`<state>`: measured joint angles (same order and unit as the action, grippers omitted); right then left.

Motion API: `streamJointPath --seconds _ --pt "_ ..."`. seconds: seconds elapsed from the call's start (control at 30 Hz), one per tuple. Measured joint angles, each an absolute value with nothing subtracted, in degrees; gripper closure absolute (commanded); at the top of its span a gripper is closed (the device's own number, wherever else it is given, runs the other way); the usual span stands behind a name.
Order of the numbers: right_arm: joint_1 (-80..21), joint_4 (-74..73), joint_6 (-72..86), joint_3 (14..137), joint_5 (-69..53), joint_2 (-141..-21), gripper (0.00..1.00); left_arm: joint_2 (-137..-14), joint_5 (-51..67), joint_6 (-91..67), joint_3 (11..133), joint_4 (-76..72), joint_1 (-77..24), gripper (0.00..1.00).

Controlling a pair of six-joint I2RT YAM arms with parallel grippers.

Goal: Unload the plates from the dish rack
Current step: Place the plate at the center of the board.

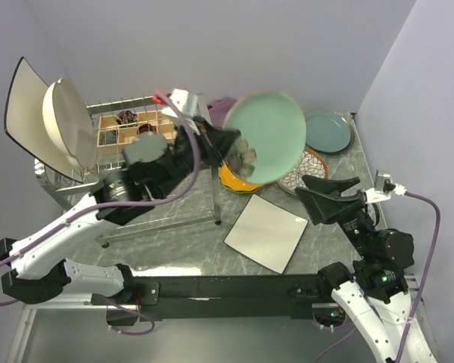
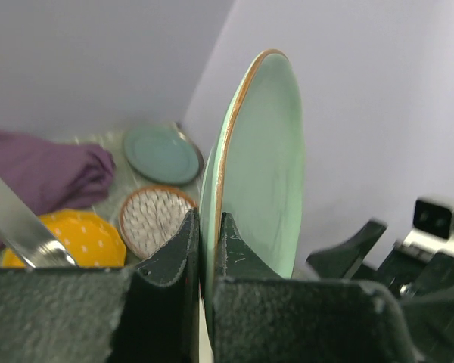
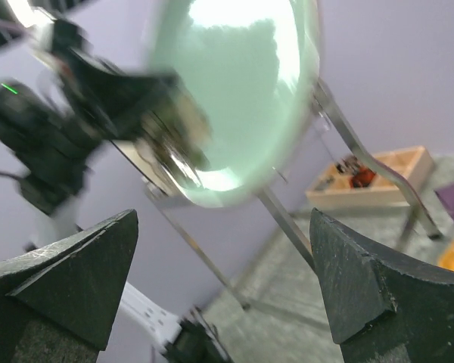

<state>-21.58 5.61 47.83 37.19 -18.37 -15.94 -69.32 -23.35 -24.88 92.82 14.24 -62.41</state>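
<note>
My left gripper is shut on the rim of a pale teal-green plate, holding it on edge in the air to the right of the dish rack. In the left wrist view both pads pinch that plate at its lower edge, the gripper closed tight. A large white square plate with a dark rim and a round cream plate stand in the rack's left end. My right gripper is open, facing the held plate from the right; nothing is between its fingers.
On the table lie a white square plate, an orange dotted plate, a brown-patterned plate and a darker teal plate. A purple cloth sits just right of the rack, and a wooden compartment box within the rack's frame. Walls close in at the back and right.
</note>
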Motion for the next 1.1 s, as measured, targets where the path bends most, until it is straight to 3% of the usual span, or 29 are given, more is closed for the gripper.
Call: streamJointPath --seconds 0.47,0.57,0.7,1.07,1.1 --pt "-21.6 3.3 54.5 36.4 -5.3 -16.8 0.0 -68.3 -16.4 -30.3 80.8 7.7 -62.5 0.99" --pt "-21.6 3.0 54.4 36.3 -4.7 -17.9 0.05 -67.2 -16.1 -30.9 79.0 6.0 -62.5 0.99" --pt "-21.6 3.4 54.0 35.6 -4.1 -18.6 0.31 -65.9 -15.8 -31.1 77.5 4.8 -62.5 0.99" --pt "-21.6 13.6 56.2 28.6 -10.6 -18.6 0.76 -65.9 -12.5 -34.4 73.3 2.2 -62.5 0.99" --pt "-21.6 13.9 56.4 28.1 -10.6 -18.3 0.93 -66.2 -12.3 -34.7 73.1 2.0 -62.5 0.99"
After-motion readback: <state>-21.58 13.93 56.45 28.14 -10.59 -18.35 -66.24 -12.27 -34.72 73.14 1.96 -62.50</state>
